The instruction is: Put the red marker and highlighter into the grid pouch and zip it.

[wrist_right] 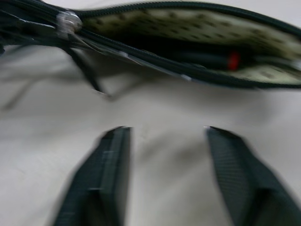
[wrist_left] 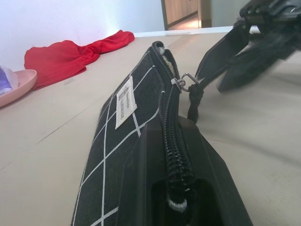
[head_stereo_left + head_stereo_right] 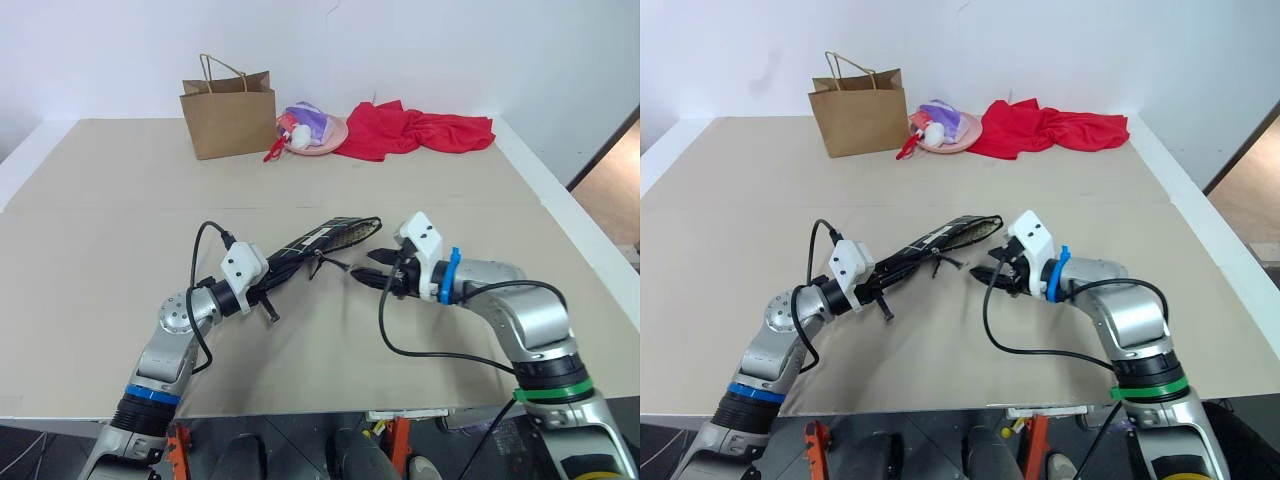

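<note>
Left tool [image 3: 272, 283], at 7 o'clock of the table's middle: fingers clamped tight on the near end of the grid pouch [image 3: 325, 238], which it holds up off the table [image 3: 100, 250], slanting away toward 1 o'clock. Right tool [image 3: 366, 271], at 5 o'clock of the middle, pointing toward 9 o'clock: fingers [image 1: 106, 174] spread wide with nothing between them, tips just beside the pouch's far half, apart from it. Grid pouch, continued: black fabric, white grid lines, small white label [image 2: 125, 101] on its side; zipper [image 2: 175, 141] runs along the upper edge, the slider with its cord pull [image 2: 194, 96] about midway; the far part of the mouth stands open, showing a pale dotted lining [image 1: 197, 30]. Red marker [image 1: 221, 60]: dark barrel with a red end, lying inside the open mouth. Highlighter: place cannot be told. Far edge of table, 11 o'clock: brown paper bag [image 3: 229, 113], upright, handles up. At 12 o'clock, just beside the bag: pink plate [image 3: 320, 138] bearing purple and white items. At 1 o'clock, touching the plate: red cloth [image 3: 420, 130], crumpled.
</note>
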You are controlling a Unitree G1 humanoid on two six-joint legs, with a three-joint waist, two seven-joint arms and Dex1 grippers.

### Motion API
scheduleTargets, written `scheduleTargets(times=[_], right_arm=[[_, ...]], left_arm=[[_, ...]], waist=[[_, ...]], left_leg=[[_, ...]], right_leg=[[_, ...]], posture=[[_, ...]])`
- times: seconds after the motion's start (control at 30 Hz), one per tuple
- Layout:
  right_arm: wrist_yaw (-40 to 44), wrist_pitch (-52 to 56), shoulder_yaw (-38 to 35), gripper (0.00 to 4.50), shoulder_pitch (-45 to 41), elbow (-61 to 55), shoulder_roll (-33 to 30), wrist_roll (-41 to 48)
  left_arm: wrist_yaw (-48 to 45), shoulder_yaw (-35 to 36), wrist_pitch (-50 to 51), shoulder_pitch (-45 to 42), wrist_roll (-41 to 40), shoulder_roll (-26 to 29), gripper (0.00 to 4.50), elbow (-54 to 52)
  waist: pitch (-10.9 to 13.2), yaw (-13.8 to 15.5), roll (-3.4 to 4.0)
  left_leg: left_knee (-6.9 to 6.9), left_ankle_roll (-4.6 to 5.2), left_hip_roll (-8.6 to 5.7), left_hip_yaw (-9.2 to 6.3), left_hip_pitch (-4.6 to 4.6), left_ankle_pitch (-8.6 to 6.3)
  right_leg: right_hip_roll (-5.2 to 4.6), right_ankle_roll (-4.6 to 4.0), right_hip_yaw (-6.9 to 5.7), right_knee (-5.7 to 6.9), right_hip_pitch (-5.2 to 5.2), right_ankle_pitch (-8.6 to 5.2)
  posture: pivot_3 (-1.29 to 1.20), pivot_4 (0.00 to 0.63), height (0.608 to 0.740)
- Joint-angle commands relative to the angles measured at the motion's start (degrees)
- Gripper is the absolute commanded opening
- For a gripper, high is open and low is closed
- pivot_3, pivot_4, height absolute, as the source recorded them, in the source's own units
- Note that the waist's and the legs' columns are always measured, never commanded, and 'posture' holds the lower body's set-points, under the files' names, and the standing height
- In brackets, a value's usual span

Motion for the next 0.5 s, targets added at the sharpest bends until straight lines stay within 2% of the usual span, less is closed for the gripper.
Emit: scheduleTargets(times=[0.03,0.2,0.47,0.5], right_arm=[[-0.74,0.40,1.62,3.54,-1.35,-2.79,2.18,0.42],[-3.36,1.20,4.50,3.54,-4.76,-0.64,8.26,-0.21],[-4.74,1.30,5.58,3.54,-8.33,2.32,12.73,-0.60],[-4.90,1.37,5.46,3.02,-8.49,2.71,12.80,-0.68]], left_arm=[[-0.08,0.96,-0.25,-1.07,-0.87,0.40,0.00,-2.14],[-0.07,0.96,-0.27,-0.98,-0.94,0.42,0.00,-2.25],[0.30,0.93,-0.44,-0.81,-0.75,0.22,0.00,-2.27],[0.34,0.94,-0.49,-0.78,-0.72,0.21,0.00,-2.26]], waist=[[0.00,0.01,0.00],[0.00,-0.09,0.00],[0.00,0.06,0.00],[0.00,0.06,0.00]], left_leg=[[0.00,0.00,0.00,0.00,-0.01,0.00],[-0.01,0.00,0.02,0.02,-0.01,0.00],[0.01,-0.01,-0.01,-0.01,-0.07,0.00],[0.00,-0.01,-0.01,-0.01,-0.07,0.00]], right_leg=[[0.00,0.00,0.00,0.00,0.00,0.00],[0.01,-0.03,0.02,0.00,-0.02,0.01],[-0.04,-0.09,-0.02,0.00,-0.03,0.05],[-0.04,-0.09,-0.03,0.00,-0.04,0.05]], posture=[[0.00,0.150,0.740],[0.00,0.150,0.740],[0.00,0.150,0.740],[0.00,0.150,0.740]])
